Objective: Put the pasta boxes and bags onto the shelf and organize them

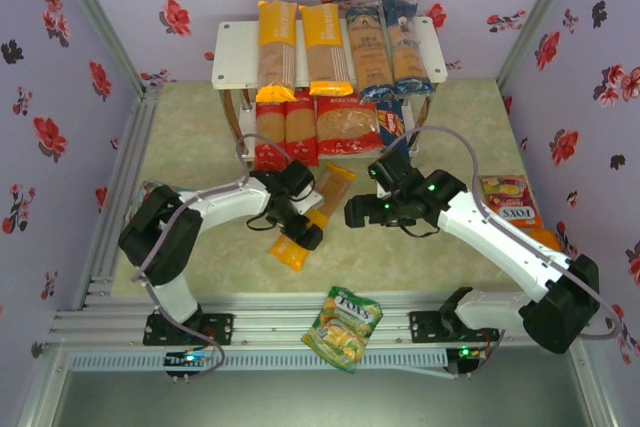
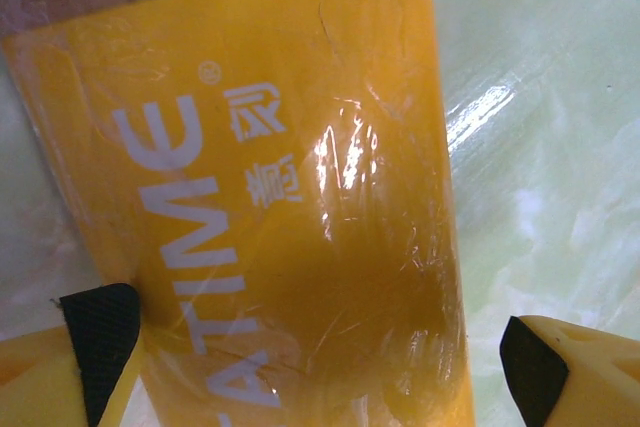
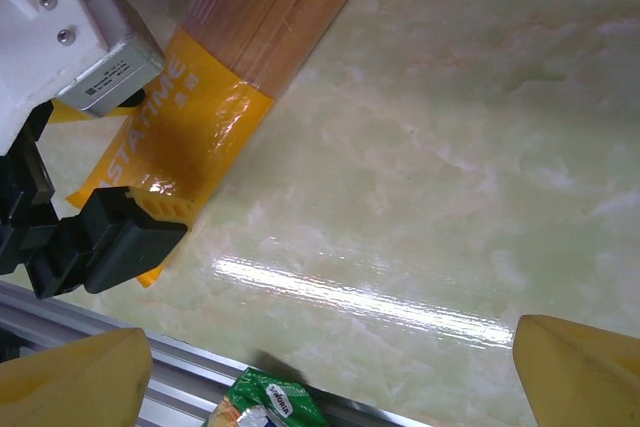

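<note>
Glossy yellow spaghetti bag (image 2: 300, 247); smooth marbled tabletop (image 2: 545, 127).

Spaghetti bag (image 2: 300, 197), partly hidden.
Between the fingers (image 2: 100, 347) of the left gripper (image 2: 315, 357) its ends run off-frame, lettering cropped to "ATIME"; from above, the gripper covers its middle. Snack bag (image 3: 265, 402) beside right gripper (image 3: 330, 372): cropped.
</note>
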You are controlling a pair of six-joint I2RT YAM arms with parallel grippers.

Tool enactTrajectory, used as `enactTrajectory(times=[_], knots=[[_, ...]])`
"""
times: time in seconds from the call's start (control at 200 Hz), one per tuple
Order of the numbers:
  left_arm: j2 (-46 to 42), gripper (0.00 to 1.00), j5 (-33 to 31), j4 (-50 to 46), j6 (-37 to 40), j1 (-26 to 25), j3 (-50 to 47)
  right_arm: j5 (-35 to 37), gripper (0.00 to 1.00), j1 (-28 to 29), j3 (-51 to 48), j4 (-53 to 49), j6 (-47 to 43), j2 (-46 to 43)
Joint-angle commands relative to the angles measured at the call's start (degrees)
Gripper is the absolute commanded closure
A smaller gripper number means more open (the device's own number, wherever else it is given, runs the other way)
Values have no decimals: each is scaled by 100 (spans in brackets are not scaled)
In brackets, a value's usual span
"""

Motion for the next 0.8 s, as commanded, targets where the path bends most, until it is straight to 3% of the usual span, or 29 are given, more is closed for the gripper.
enactTrajectory(times=[0.0,0.3,0.42,0.46,0.565,0.8], knots=[[262,5,138,-290,187,-81,180,101,6,-55,-89,-10,-39,-131],[744,2,75,-421,136,-433,322,71,6,-107,-156,22,-77,-133],[879,7,5,-465,102,-523,339,75,6,-117,-177,20,-102,-139],[931,13,-6,-504,91,-536,352,77,6,-118,-174,16,-97,-140],[1083,44,13,-607,43,-534,401,93,6,-126,-168,8,-99,-146],[943,79,130,-646,-30,-535,283,136,6,-135,-138,-45,-137,-183]])
